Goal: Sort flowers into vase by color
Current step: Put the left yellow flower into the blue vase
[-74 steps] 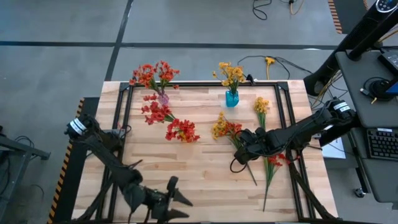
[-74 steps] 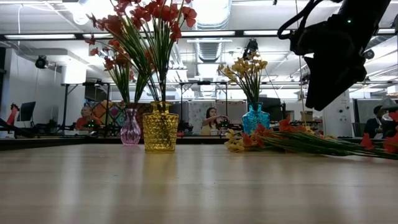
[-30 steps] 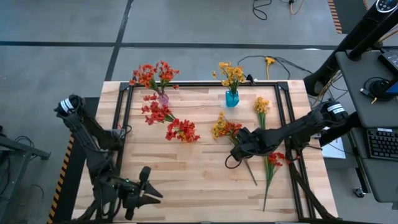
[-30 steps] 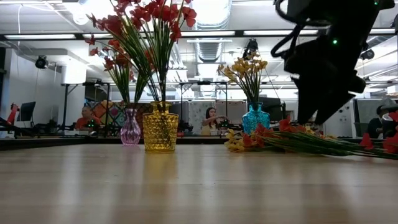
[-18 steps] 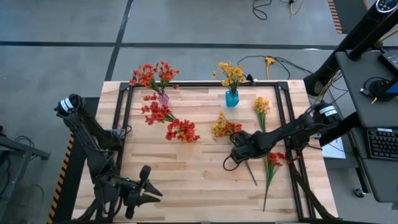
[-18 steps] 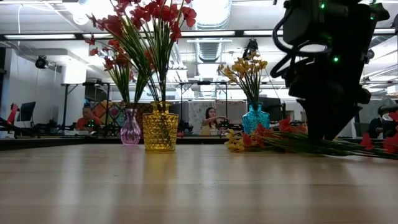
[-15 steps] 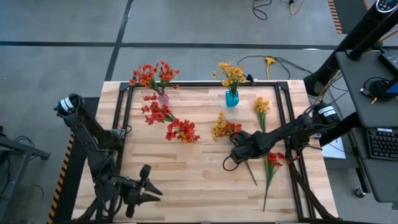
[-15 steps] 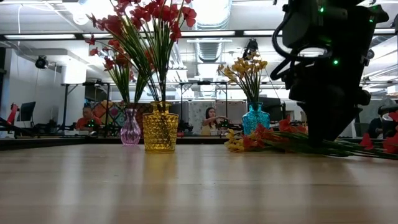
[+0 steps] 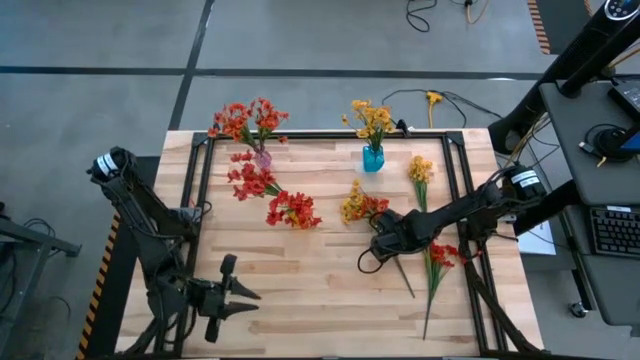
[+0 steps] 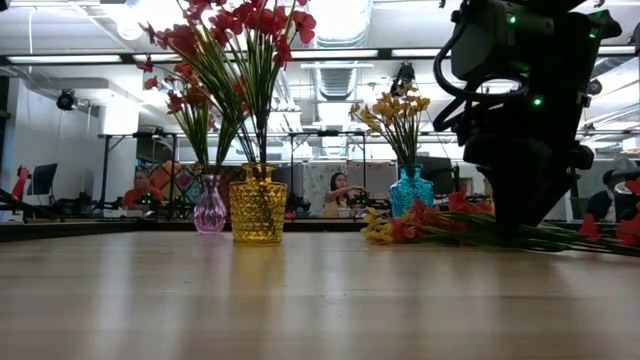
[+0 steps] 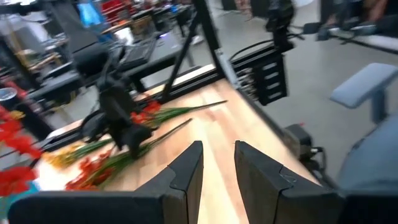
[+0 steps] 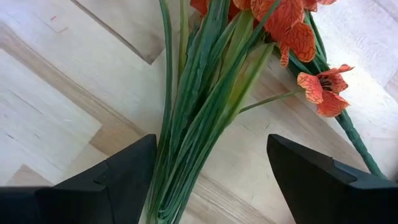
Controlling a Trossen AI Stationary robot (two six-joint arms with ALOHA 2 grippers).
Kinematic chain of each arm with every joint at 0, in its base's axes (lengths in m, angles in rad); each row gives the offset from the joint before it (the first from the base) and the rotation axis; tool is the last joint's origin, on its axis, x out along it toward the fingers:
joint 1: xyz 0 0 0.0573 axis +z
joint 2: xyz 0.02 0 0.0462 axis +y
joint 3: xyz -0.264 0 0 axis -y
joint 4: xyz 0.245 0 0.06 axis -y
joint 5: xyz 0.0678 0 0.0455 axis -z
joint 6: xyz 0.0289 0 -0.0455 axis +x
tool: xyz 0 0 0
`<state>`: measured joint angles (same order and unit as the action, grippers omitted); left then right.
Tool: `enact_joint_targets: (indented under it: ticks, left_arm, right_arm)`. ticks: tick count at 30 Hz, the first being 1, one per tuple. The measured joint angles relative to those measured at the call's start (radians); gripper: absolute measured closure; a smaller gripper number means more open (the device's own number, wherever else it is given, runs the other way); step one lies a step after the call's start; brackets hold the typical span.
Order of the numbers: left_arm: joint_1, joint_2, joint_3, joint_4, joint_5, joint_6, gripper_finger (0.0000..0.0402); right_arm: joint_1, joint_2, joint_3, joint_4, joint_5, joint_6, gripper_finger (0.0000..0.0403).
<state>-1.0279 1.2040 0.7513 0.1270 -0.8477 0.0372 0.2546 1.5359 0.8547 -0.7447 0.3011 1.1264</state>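
I have the right gripper (image 9: 385,238) down low over the wooden table (image 9: 320,280), right of centre, with its two fingers (image 12: 124,177) spread wide on either side of a bundle of green stems (image 12: 199,118) lying flat on the boards; nothing is clamped, and the wrist view shows a gap only between the right-hand finger and the stems. The bundle belongs to a loose sprig with mixed yellow and red-orange blossoms (image 9: 360,206) whose heads point toward the far side of the table. Just beside it, further to the right, lie a yellow sprig (image 9: 420,170) and a red-orange sprig (image 9: 445,255), their long stems running toward the near edge. From table height I see the right arm as a dark mass standing over these flowers (image 10: 440,222). At the far side a blue vase (image 9: 373,158) holds yellow flowers, a pink vase (image 10: 209,212) holds red-orange ones, and a yellow vase (image 10: 258,210) also holds red-orange ones. Its two red-orange clusters (image 9: 292,210) show on the left half of the table. My left gripper (image 9: 228,296) waits over the near left corner, well apart from all flowers, its fingers (image 11: 186,171) close together with a narrow slit between them and holding nothing.
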Motion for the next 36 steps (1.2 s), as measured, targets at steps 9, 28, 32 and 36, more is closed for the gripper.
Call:
enact_joint_targets:
  ticks: [9,28,32,36]
  left_arm:
    - [0.000,-0.019,0.003,-0.023,-0.044,0.022,0.0325]
    - [0.000,-0.061,0.005,-0.024,-0.216,0.032,0.0325]
    - [0.000,-0.061,0.005,-0.024,-0.216,0.032,0.0325]
    - [0.000,-0.061,0.005,-0.024,-0.216,0.032,0.0325]
  right_arm:
    - [0.000,-0.091,0.007,-0.008,-0.015,-0.014,0.0113]
    - [-0.303,-0.203,0.008,-0.136,-0.167,-0.564,0.0116]
    - [-0.347,-0.172,0.006,-0.147,-0.197,-0.694,0.0126]
    - [-0.375,-0.131,-0.005,-0.145,-0.194,-0.751,0.0148]
